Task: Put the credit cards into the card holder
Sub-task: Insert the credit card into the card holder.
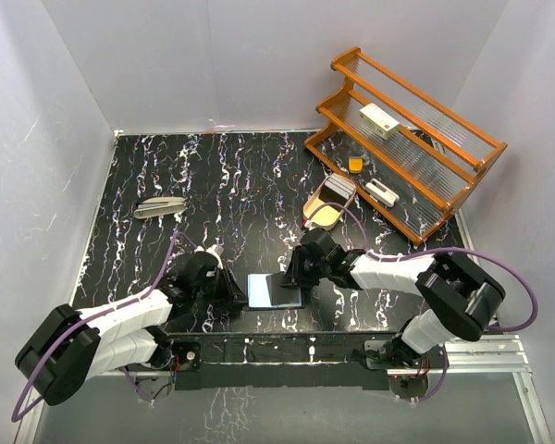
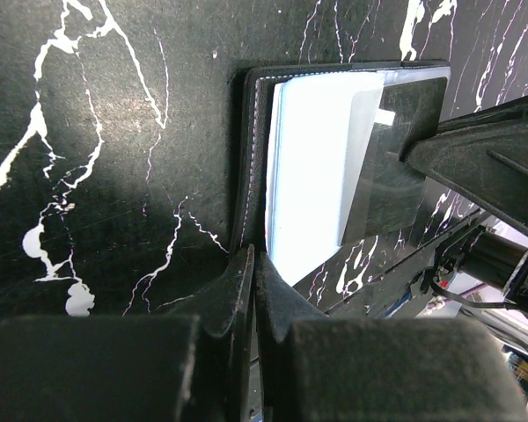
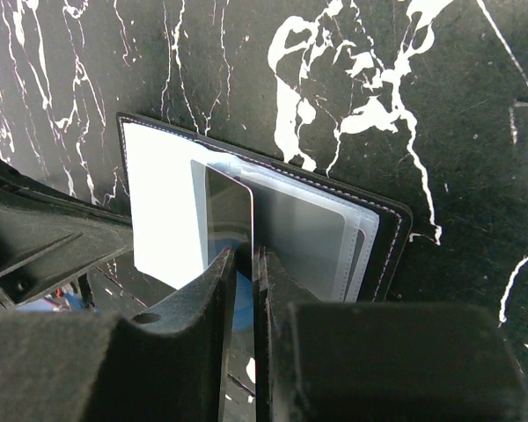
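Top external view: on the black marbled table, with a wooden rack standing at its far right, the card holder is lying open near the front edge, between both grippers. The left gripper is pinching the holder's edge, jaws together. The right gripper is holding a credit card edge-down over the holder's clear sleeves.

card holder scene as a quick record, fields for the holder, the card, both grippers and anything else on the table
card holder: lying open between the two grippers
credit card: over the holder's clear pocket; whether it is in yet is unclear
left gripper: pinched on the holder's near edge
right gripper: holding the card's near end
elsewhere: wooden rack at back right, cream tray in front of it
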`<state>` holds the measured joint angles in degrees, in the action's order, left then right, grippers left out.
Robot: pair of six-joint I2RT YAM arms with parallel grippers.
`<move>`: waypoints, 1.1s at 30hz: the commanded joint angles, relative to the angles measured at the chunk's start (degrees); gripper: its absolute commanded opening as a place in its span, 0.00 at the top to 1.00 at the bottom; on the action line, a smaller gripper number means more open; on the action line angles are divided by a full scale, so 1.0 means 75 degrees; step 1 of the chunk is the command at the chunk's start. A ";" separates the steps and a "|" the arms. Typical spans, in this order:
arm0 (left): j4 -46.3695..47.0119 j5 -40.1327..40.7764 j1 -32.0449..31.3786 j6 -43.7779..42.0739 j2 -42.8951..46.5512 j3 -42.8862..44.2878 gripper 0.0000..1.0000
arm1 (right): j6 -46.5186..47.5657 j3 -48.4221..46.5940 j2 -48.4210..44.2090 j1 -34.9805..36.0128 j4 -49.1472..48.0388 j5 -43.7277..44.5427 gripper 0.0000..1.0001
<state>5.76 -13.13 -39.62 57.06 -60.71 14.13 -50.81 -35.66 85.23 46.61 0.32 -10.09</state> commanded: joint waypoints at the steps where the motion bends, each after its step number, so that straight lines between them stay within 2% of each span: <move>1: -0.0266 -0.0142 -0.0108 0.0095 -0.0090 -0.0185 1.00 | -0.0174 0.0180 -0.0091 -0.0017 -0.0318 0.0330 0.90; 10: 0.0072 -0.0231 -0.0164 0.0493 0.0063 -0.0366 1.00 | -0.0751 0.0598 -0.0056 0.0019 -0.1119 0.0173 0.90; 13: 0.0226 -0.0255 -0.0178 0.0638 0.0107 -0.0507 1.00 | -0.0852 0.0662 -0.0064 0.0096 -0.1224 0.0138 0.85; 21: 0.0044 -0.0159 -0.0178 0.0563 0.0054 -0.0361 1.00 | -0.0256 0.0185 -0.0572 0.0113 0.0273 0.0574 0.70; 25: 0.0020 -0.0127 -0.0179 0.0554 0.0066 -0.0372 1.00 | -0.0090 0.0080 -0.0671 0.0113 0.0578 0.0500 0.68; 33: -0.0115 -0.0054 -0.0179 0.0478 0.0079 -0.0274 1.00 | -0.0023 0.0012 -0.0292 0.0165 0.0289 0.0043 0.67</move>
<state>8.99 -13.98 -40.42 61.63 -59.96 11.75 -52.38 -33.71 81.43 47.27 1.98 -9.02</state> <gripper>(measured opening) 0.007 0.328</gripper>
